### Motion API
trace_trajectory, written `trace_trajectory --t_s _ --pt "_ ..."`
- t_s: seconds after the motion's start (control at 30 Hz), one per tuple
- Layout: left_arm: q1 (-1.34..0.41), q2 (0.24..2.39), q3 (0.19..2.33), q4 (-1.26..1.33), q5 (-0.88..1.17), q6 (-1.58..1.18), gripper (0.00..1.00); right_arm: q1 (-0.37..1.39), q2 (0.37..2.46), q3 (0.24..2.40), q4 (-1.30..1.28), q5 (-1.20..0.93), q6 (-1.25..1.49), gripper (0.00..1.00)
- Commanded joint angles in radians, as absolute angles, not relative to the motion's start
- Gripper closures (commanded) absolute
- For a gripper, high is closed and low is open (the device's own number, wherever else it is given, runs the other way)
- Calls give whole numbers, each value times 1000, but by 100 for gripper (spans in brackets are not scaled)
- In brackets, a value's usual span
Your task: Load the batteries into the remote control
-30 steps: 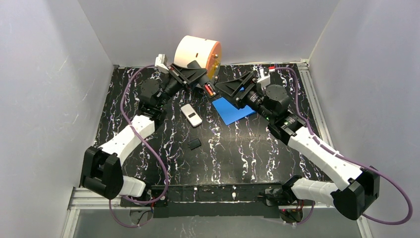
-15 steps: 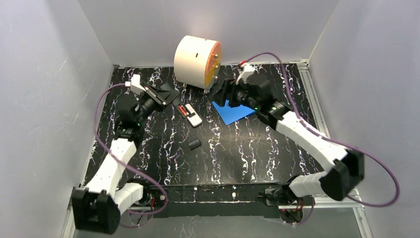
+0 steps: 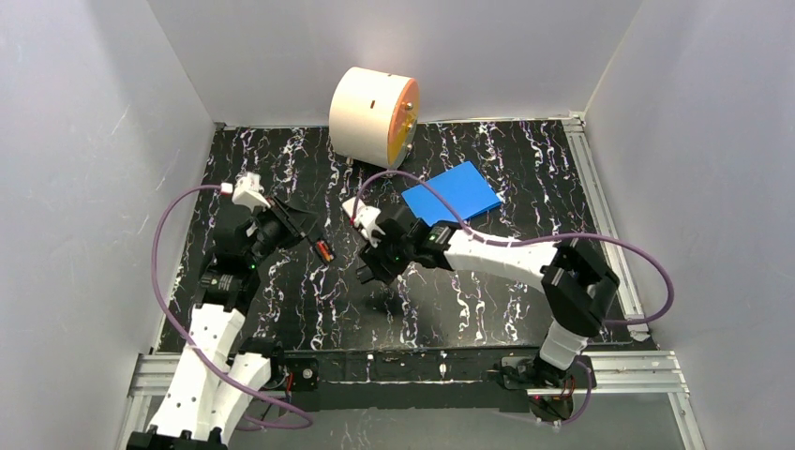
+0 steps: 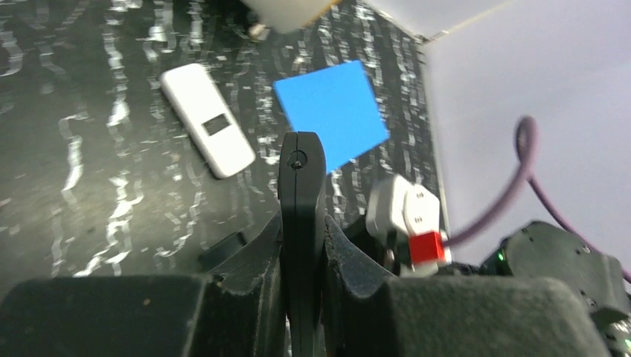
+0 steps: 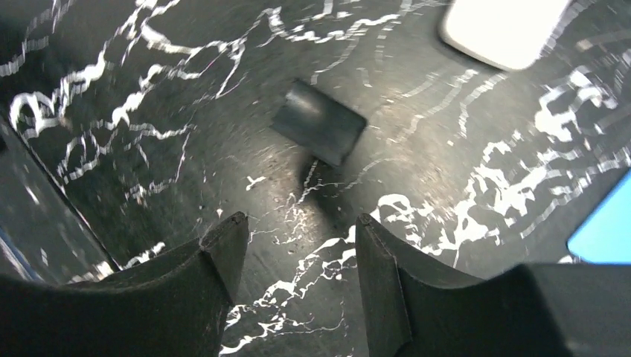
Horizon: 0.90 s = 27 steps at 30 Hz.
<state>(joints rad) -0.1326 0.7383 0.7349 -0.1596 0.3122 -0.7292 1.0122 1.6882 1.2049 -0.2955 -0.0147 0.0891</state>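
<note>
Currently, at far left, the L gripper point(image 4: 303, 223) is seen pressed shut on a black slim plastic remote control point(image 4: 301, 167). The remote is pinched edge-on btwn the pads and held clear of the black white-veined marble-pattern table point(image 3: 469, 300). It is prob. held up this way so that the battery bay is reachable and the body is steadied for the other arm.

An orange-red cylindrical battery point(image 3: 324, 251) is glimpsed in the top view at the remote's exposed end, just past the L fingertips. It is judged to be seated in the bay already; a second one cannot be made out.

Further right, a small dark rectangular plastic cover point(image 5: 320, 121) is laid flat on the table. The R gripper point(image 5: 298, 223) is hung low above it w/ fingers point(image 5: 223, 256) spread and nothing btwn them. The cover is found just ahead of the fingertips, in line w/ the gap but untouched. It is taken to be the bay lid, so closing the compartment is judged the step in hand.

A white oblong plastic remote point(image 5: 506, 30) is left lying beyond the cover, apparently a spare. Right of that, a blue flat square sheet point(image 3: 453, 192) is spread on the table, close beside the R gripper.
</note>
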Motion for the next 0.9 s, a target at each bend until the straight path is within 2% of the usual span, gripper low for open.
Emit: trace_trajectory --t_s 0.0,0.13,0.3,0.67,0.73,0.77,0.87 --pt "-126 669 779 -390 80 -650 100 1043 1736 1186 -200 -126 -203 36" --pt "-126 655 830 -504 -64 -638 100 1070 1840 1264 -263 -155 -361 37" --pt "-126 639 857 -576 -167 -665 100 1076 1985 1391 -381 -109 -536 48" --pt "-126 636 887 -612 -179 -652 100 1074 2057 1457 -405 -87 -574 53" --pt "-126 639 887 -611 -172 -654 100 1074 2071 1465 -401 -65 -574 63" --pt "-126 640 887 -608 -171 -655 100 1074 2077 1469 -398 -54 -575 72" --pt "-126 644 893 -605 -170 -652 100 1075 2081 1470 -386 -42 -555 90"
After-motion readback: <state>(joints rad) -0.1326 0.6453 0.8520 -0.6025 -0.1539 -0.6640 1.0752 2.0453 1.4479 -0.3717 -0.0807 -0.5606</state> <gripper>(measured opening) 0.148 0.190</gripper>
